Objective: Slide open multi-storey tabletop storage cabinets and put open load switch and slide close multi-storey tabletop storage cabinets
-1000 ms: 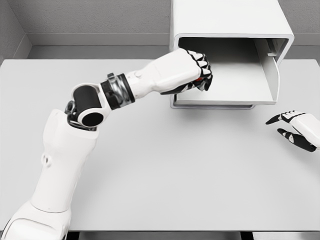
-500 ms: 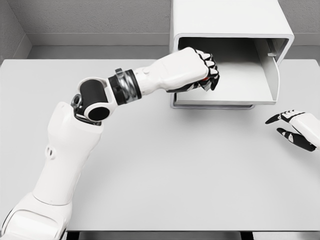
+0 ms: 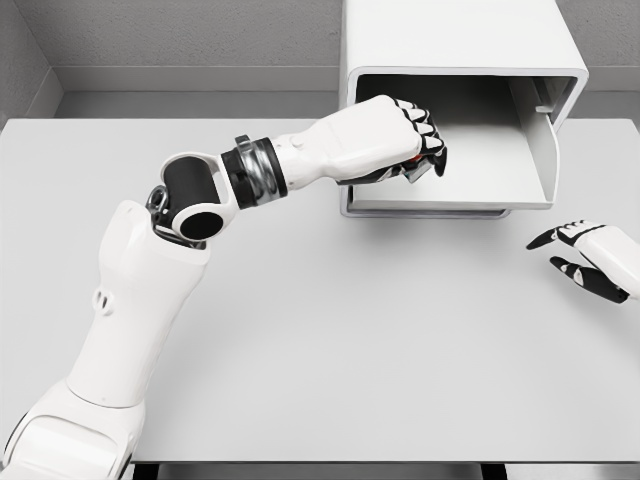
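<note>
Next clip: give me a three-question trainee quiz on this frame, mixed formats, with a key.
1. True or false: the drawer of the storage cabinet is pulled out.
2. Multiple choice: where is the left hand? A) flat on the table B) over the open drawer, fingers curled around a small object with a red part C) on top of the cabinet
3. Fill in: the right hand sits at the picture's ____ edge, fingers relaxed, holding nothing.

Key: 1 true; 2 B; 3 right. The object in the left hand is mostly hidden by the fingers, so it cannot be identified for certain.
</note>
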`<state>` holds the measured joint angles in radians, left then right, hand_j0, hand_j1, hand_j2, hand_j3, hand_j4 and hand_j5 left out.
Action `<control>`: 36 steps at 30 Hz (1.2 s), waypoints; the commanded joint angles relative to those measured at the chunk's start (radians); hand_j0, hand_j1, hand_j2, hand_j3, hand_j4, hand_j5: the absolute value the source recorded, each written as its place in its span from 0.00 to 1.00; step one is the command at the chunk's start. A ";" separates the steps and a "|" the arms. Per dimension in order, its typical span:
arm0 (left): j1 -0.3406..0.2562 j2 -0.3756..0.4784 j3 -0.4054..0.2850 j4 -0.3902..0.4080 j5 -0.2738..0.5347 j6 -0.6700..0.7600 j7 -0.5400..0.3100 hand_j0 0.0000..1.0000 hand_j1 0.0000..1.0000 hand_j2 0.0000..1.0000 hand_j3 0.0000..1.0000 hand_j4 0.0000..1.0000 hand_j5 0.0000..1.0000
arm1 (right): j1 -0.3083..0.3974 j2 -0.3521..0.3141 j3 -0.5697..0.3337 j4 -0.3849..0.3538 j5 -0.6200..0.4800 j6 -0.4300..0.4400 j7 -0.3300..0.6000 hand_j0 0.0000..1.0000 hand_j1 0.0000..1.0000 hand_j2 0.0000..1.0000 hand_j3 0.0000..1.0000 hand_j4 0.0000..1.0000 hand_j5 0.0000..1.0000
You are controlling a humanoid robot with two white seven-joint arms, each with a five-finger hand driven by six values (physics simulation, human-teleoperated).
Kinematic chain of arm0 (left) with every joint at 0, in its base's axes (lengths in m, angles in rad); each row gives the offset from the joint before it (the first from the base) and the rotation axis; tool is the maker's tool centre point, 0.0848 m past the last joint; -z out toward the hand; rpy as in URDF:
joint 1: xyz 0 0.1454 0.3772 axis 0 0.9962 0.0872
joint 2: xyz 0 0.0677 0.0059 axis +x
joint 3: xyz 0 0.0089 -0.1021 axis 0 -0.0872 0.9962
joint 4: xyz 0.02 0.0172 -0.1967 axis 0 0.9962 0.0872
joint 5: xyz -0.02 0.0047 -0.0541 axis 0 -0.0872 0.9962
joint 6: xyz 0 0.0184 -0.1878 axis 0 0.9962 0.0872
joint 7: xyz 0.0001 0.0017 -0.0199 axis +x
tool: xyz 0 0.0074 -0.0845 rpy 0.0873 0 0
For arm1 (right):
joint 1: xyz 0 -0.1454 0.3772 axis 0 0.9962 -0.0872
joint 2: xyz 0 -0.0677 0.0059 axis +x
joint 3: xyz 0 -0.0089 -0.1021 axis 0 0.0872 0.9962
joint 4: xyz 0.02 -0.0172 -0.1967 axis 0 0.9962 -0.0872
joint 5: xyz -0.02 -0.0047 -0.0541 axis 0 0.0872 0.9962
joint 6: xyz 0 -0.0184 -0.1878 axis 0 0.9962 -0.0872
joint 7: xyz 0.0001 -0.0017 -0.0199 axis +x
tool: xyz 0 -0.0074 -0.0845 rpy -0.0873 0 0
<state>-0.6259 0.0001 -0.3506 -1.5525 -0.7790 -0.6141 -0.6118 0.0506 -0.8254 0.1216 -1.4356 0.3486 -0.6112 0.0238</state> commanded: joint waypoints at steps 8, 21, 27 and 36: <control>0.000 0.000 0.001 0.005 0.006 0.003 0.001 0.60 0.60 0.60 0.60 0.60 0.60 | 0.000 -0.001 0.000 0.000 -0.007 0.000 0.001 0.56 0.56 0.56 0.56 0.56 0.56; -0.006 0.000 0.007 0.003 0.007 0.003 0.001 0.76 0.76 0.76 0.76 0.76 0.76 | -0.002 -0.001 0.000 0.003 -0.005 0.000 0.001 0.56 0.56 0.56 0.56 0.56 0.56; -0.018 0.000 0.021 -0.011 0.009 0.003 0.001 0.90 0.90 0.90 0.90 0.90 0.90 | -0.002 -0.001 0.000 0.006 -0.005 0.000 0.004 0.57 0.57 0.57 0.57 0.57 0.57; -0.012 0.000 0.059 -0.103 0.024 0.003 0.001 1.00 1.00 1.00 1.00 1.00 1.00 | -0.003 -0.001 0.000 0.001 -0.008 0.000 0.005 0.57 0.57 0.57 0.57 0.57 0.57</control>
<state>-0.6320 0.0000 -0.3031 -1.6264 -0.7680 -0.6144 -0.6117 0.0476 -0.8254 0.1217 -1.4322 0.3478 -0.6112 0.0293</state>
